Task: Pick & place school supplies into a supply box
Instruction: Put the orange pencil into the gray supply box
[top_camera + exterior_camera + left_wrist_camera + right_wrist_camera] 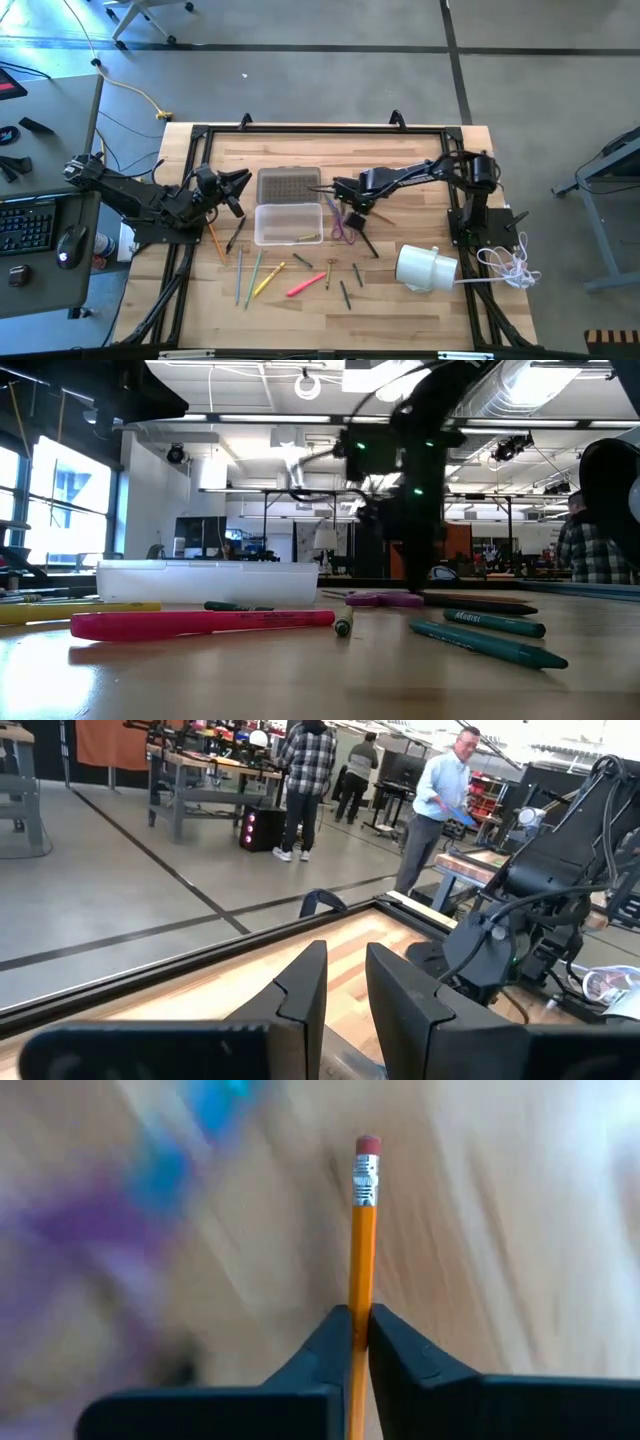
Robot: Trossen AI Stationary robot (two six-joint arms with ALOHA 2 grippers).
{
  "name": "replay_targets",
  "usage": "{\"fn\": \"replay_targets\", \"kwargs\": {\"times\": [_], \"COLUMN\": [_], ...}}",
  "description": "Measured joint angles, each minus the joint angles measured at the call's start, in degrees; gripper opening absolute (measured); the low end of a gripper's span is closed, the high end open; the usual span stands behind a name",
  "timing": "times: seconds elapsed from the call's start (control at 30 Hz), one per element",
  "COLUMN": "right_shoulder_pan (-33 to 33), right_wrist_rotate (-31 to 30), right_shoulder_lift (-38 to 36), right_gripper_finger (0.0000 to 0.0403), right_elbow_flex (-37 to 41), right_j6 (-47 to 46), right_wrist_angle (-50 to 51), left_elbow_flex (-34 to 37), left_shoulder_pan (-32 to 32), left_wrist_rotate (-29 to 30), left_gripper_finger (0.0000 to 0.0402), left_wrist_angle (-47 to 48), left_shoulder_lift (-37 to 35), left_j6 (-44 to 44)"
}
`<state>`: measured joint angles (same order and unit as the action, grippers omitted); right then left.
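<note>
Just right of the clear box [288, 223], the right claw [360, 1325] is clamped on an orange pencil [362, 1230] above the purple scissors [341, 226]. The left claw [345, 982], slightly apart, waits left of the lid [288, 185].

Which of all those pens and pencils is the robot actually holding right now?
The orange pencil with the pink eraser: the right gripper pinches it between its fingers. The pink marker and the rest lie loose on the table, except one crayon in the clear box.
</note>
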<state>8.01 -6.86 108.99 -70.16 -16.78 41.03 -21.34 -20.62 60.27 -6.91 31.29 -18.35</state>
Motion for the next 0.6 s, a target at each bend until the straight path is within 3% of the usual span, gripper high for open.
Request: {"fn": "replay_targets", "kwargs": {"times": [0.13, 0.27, 0.33, 0.47, 0.6], "right_shoulder_pan": [-1.09, -2.41, -3.22, -5.09, -7.33], "right_wrist_rotate": [-1.04, -0.89, 1.58, 12.94, 13.71], "right_shoulder_lift": [-0.57, -0.50, -0.57, 1.50, 4.63], "right_gripper_finger": [0.0008, 0.0008, 0.0004, 0.0005, 0.0003], "right_elbow_flex": [-8.15, -15.23, -17.53, -19.06, -19.04], "right_j6": [5.18, 10.55, 12.11, 14.27, 15.71], "right_wrist_angle": [2.95, -2.17, -7.10, -16.30, -22.42], "left_elbow_flex": [0.00, 0.00, 0.00, 0.00, 0.00], "left_shoulder_pan": [-0.02, -0.01, -0.02, -0.02, 0.00], "left_wrist_rotate": [0.00, 0.00, 0.01, 1.67, 2.03], "left_gripper_finger": [0.0111, 0.0111, 0.0111, 0.0111, 0.0111], "left_wrist_angle": [0.06, 0.06, 0.10, 0.15, 0.23], "left_shoulder_lift": [0.00, -0.02, 0.00, 0.00, -0.01], "left_j6": [0.00, 0.00, 0.00, 0.00, 0.00]}}
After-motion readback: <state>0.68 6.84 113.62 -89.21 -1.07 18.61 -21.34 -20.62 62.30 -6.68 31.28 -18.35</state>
